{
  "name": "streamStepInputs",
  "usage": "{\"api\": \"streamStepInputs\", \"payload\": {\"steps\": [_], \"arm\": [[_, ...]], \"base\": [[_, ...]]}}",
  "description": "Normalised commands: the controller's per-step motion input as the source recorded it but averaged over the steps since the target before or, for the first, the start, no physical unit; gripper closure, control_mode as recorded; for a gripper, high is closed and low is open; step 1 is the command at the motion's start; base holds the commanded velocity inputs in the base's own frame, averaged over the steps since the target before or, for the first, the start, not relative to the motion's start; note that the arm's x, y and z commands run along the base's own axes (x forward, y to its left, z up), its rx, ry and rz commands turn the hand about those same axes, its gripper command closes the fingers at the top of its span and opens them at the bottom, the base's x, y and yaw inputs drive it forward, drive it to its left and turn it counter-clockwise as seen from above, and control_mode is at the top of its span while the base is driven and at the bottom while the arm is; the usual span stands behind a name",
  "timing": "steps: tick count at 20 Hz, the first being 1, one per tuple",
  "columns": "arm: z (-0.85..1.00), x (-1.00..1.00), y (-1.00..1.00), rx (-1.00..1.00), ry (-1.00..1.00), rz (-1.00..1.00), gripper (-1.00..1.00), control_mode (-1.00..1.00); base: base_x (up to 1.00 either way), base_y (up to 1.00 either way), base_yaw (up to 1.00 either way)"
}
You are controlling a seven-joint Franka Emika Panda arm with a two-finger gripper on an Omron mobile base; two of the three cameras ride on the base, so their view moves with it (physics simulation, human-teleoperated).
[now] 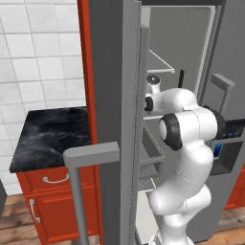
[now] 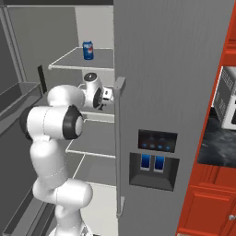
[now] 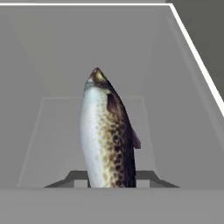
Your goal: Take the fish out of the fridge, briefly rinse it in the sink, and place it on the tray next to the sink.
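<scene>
The fish (image 3: 108, 131) sits between the two dark tips of the pincer (image 3: 111, 178), which have closed on its body near the lower end; the spotted brown back and pale belly run up and away from the hand, the pointed end toward the back wall of the fridge (image 2: 161, 69). It is held inside the fridge, just above a pale grey shelf (image 3: 87, 131), so the grip looks made for lifting it straight off that shelf and drawing it out through the open door.

Seen from the right of the base, the arm reaches into the fridge with its wrist level with the middle shelves, tucked behind the edge of the closed right door, whose dark dispenser panel (image 2: 154, 159) faces outward. A blue can (image 2: 88, 50) stands on a higher shelf, well apart from the fish and out of the way.

From the left of the base, the left door (image 1: 112, 119) stands swung wide toward the camera, its bar handle (image 1: 83, 186) in front. Left of the fridge lies a dark marbled countertop (image 1: 50, 136) over red cabinets (image 1: 57, 206).

My judgement: the fish is gripped and withdrawal comes next; rinsing and the tray are still ahead.
</scene>
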Motion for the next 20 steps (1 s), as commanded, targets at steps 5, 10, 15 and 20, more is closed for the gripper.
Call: {"api": "streamStepInputs", "payload": {"steps": [5, 10, 15, 20], "arm": [[0.98, -1.0, 0.0, 0.09, -0.06, -0.2, 1.0, -1.0], [0.89, -1.0, 0.01, 0.13, 0.16, -0.2, 1.0, -1.0], [0.33, -1.0, 0.01, 0.14, 0.25, -0.11, 1.0, -1.0], [0.08, -1.0, 0.0, 0.11, 0.16, -0.07, 1.0, -1.0]], "base": [[0.0, 0.0, 0.0], [0.0, 0.0, 0.0], [0.0, 0.0, 0.0], [0.0, 0.0, 0.0]]}}
